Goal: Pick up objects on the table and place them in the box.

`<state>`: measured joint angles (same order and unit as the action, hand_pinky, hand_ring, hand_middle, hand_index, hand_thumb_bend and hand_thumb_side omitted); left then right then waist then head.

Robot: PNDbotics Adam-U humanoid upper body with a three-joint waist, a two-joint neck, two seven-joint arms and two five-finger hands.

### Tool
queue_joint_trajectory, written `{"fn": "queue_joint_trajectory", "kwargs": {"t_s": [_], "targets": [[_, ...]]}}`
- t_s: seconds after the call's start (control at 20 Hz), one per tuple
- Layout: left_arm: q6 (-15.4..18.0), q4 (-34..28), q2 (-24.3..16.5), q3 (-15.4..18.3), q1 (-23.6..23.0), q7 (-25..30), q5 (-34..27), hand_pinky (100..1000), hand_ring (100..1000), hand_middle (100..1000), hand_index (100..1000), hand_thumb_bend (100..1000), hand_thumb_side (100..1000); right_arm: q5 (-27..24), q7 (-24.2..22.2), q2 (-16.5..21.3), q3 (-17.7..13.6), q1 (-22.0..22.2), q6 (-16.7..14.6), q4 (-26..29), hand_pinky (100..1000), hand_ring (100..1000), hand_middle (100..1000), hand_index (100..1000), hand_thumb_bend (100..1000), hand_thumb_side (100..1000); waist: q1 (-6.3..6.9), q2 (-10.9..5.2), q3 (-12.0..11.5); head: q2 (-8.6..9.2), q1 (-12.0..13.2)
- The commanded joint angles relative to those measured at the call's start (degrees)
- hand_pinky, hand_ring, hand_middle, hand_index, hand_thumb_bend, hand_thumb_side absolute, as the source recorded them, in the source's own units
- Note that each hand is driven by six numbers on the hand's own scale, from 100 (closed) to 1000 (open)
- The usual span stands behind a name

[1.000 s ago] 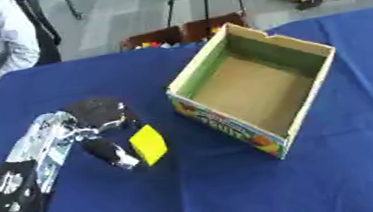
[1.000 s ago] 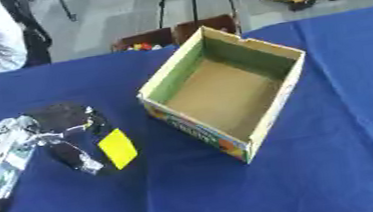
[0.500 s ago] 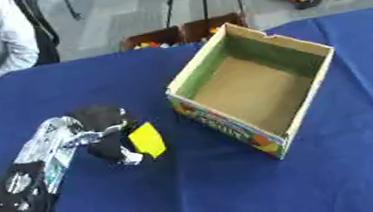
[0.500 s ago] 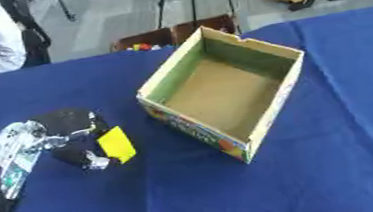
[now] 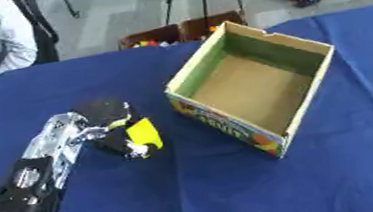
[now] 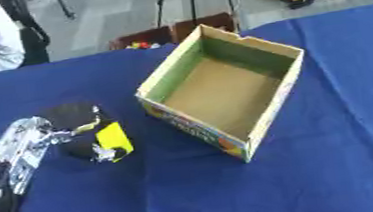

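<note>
Here, left hand (image 5: pixel 108 124) fingers (image 5: pixel 127 147) clasp a small yellow object (image 5: pixel 145 133).

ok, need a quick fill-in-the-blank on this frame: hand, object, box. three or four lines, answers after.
1. The robot's left hand is curled round a small ______-coloured object.
2. The cardboard box holds ______.
3. The hand with the object is to the box's ______, outside it.
4. The cloth covering the table is ______.

Missing words: yellow; nothing; left; blue
</note>
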<state>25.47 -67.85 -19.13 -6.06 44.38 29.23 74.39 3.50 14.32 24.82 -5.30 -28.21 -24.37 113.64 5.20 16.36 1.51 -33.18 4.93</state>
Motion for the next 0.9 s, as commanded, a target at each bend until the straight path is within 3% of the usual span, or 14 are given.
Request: {"fn": "queue_joint_trajectory", "kwargs": {"t_s": [0.05,0.15,0.65,0.9], "targets": [[-0.5,-0.2,-0.6,0.6,1.0,-1.6,2.4,126,450,538,689,178,1000,0.2,-0.2,0.5,-0.6,-0.5,-0.1,0.9,792,781,566,801,100,514,0.49,0.03,0.0,0.26,0.2],[-0.4,0.0,-0.5,0.5,0.9,-2.1,2.9,125,448,535,682,100,1000,0.2,-0.1,0.5,-0.7,-0.5,0.0,0.9,792,781,567,801,100,514,0.53,0.04,0.0,0.30,0.1],[0.5,0.2,-0.1,0.2,0.7,-1.1,2.6,100,417,509,628,100,1000,0.2,0.2,0.6,-0.7,-0.7,0.0,0.9,793,781,568,802,100,516,0.53,0.19,-0.1,0.20,0.0],[0.4,-0.6,-0.3,0.1,0.6,-0.8,0.8,100,388,487,571,100,835,0.3,0.4,0.5,-0.8,-0.7,0.0,0.9,792,781,570,803,100,516,0.57,0.05,-0.3,0.24,-0.2]]}}
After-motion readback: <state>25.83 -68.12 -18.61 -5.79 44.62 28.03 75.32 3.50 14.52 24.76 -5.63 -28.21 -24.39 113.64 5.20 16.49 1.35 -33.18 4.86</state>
